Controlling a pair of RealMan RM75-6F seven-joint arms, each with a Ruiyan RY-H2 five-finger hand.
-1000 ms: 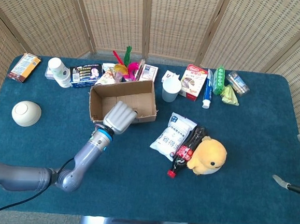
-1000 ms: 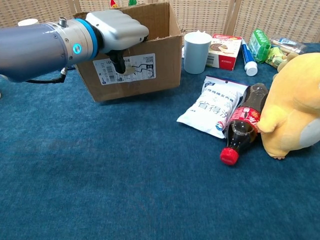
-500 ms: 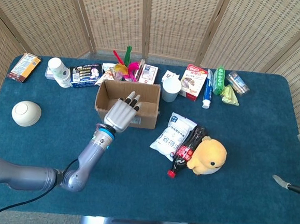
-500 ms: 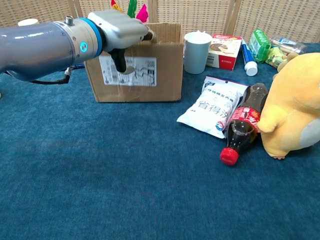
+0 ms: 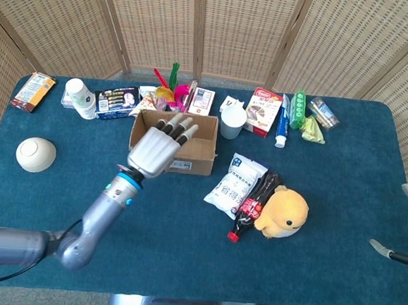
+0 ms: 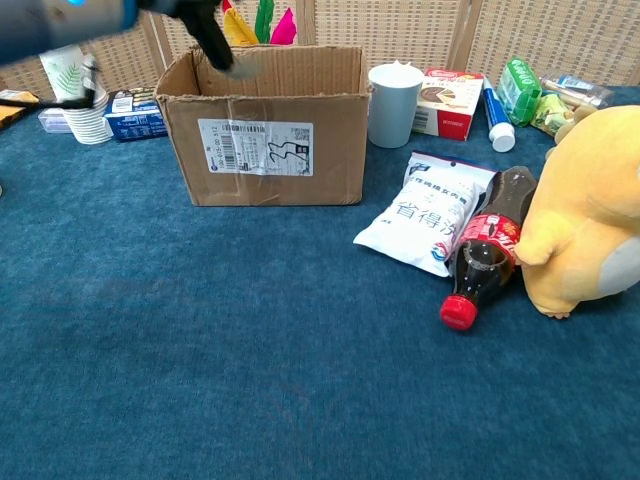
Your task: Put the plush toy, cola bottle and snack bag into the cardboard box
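The cardboard box [image 5: 173, 141] stands upright and open-topped left of centre, label side facing me [image 6: 262, 135]. My left hand [image 5: 154, 151] hovers above its front wall, fingers stretched out and holding nothing. In the chest view only its dark underside [image 6: 205, 25] shows, at the top edge. To the right of the box lie the white snack bag [image 5: 234, 185] [image 6: 425, 213], the cola bottle [image 5: 254, 201] [image 6: 483, 255] on its side, and the yellow plush toy [image 5: 284, 212] [image 6: 588, 220], all touching. Only slivers of my right hand [image 5: 391, 252] show at the right edge.
A white cup [image 5: 232, 121] [image 6: 393, 102] stands just right of the box. Packets, cartons, a toothpaste tube [image 5: 282, 123] and colourful feathers [image 5: 168, 86] line the table's back edge. A pale bowl [image 5: 35, 155] sits at the left.
The box went from tilted back to standing upright. My left hand has let go of its front wall and risen above it, mostly out of the chest view.
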